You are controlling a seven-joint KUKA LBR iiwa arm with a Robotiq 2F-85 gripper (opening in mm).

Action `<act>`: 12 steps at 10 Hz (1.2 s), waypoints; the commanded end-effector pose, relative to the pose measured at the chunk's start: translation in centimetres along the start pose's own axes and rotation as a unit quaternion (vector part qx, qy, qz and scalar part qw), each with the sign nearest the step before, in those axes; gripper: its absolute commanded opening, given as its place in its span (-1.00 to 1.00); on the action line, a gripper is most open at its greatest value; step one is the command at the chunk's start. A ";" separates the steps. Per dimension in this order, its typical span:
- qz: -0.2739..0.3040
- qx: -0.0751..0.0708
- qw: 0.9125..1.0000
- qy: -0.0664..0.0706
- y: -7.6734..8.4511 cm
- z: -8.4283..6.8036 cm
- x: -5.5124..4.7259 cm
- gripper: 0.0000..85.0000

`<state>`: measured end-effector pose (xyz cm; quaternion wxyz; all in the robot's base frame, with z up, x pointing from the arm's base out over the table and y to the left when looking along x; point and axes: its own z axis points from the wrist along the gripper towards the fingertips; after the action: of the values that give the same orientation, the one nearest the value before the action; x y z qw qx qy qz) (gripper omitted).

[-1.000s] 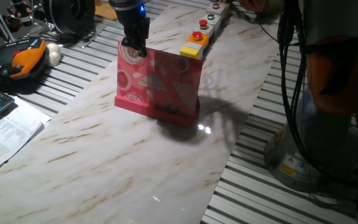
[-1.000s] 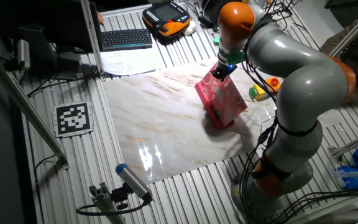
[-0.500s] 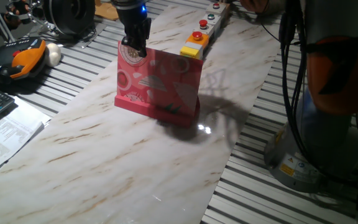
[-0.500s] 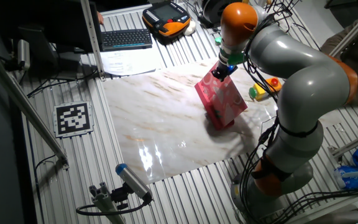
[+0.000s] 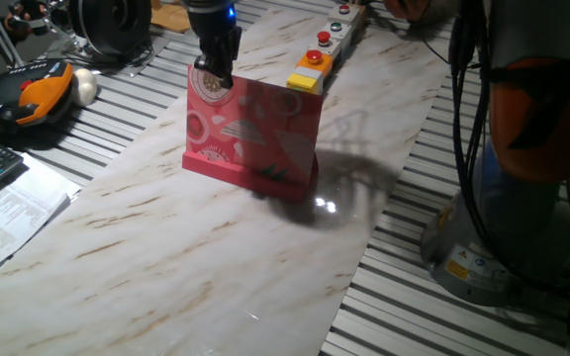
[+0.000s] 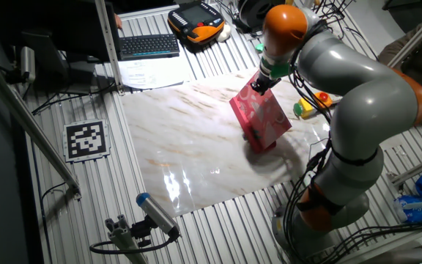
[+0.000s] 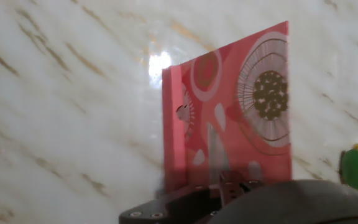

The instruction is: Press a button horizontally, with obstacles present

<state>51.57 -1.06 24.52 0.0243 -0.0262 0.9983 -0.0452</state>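
Button [image 5: 309, 57], red on its yellow box [image 5: 304, 80], is found at the near end of the grey strip [image 5: 332, 37], just behind the far right corner of the pink board [image 5: 255, 129], untouched. The board is stood upright on the marble top [image 5: 216, 237] between the near part of the top and the button. The gripper [image 5: 215, 71] is held at the board's upper left corner, seemingly against or just over the top edge; whether contact is made cannot be told. In the hand view the board's printed face [image 7: 241, 106] is seen directly below the hand, with a green object at the right edge, too blurred to identify. The fingers are shut, with nothing between them.

The step in hand is judged to be the approach, with the obstacle not yet cleared. For the next move, the board must be passed over or around to its far side, the hand lowered to button height, and a sideways push lined up on the red cap without the board being tipped
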 end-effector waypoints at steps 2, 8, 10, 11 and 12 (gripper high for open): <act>-0.028 0.018 0.999 0.000 -2.8 0.0 -0.1 -1.00; -0.095 0.018 0.995 0.009 -12.1 1.2 -2.2 -1.00; -0.091 0.019 0.996 0.010 -13.1 1.8 -2.7 -1.00; -0.085 0.017 0.996 0.008 -13.0 1.9 -2.8 -1.00; -0.085 0.015 0.996 0.010 -12.7 2.0 -3.0 -1.00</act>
<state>55.33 -13.29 23.90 0.0109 -0.1106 0.9918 -0.0630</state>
